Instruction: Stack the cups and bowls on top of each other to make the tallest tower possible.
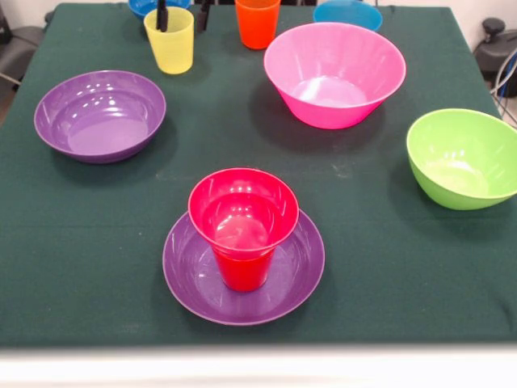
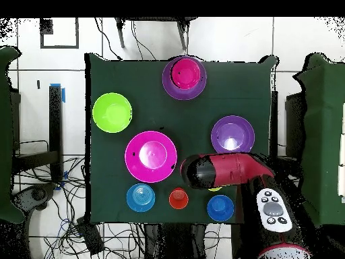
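Table (image 1: pixel 97 242) under green cloth. Pink bowl (image 1: pixel 334 73) biggest, upright far right; lime bowl (image 1: pixel 464 158) near right edge; purple bowl (image 1: pixel 100 114) left. Tower (image 1: pixel 243 242) front centre: flat purple bowl (image 1: pixel 194 283), red cup (image 1: pixel 243 271) on it, crimson bowl (image 1: pixel 243 212) seated on cup. Yellow cup (image 1: pixel 170 40), orange cup (image 1: pixel 257 22) at back. Gripper (image 1: pixel 182 14): one finger (image 1: pixel 161 14) above yellow cup, the other outside, spread apart.

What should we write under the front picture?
A crimson bowl on a red cup on a purple bowl.
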You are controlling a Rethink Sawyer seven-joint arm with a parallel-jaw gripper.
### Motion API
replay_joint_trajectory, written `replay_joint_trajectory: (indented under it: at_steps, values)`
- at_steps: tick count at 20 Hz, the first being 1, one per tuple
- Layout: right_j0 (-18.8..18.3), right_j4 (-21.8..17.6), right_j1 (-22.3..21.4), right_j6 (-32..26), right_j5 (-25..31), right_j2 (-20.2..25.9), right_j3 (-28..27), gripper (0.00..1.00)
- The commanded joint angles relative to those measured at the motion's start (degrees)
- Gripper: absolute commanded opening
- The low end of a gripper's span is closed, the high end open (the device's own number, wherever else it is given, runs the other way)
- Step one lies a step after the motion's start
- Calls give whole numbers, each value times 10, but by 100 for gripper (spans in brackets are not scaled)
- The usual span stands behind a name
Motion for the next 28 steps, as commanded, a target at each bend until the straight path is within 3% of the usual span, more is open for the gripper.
replay_joint_trajectory:
  at_steps: [1,20,28]
  values:
    - [6,-11,35,7,-7,38,14,100]
    - [10,-14,12,-2,12,30,32,100]
    - [37,-22,33,46,-34,14,48,100]
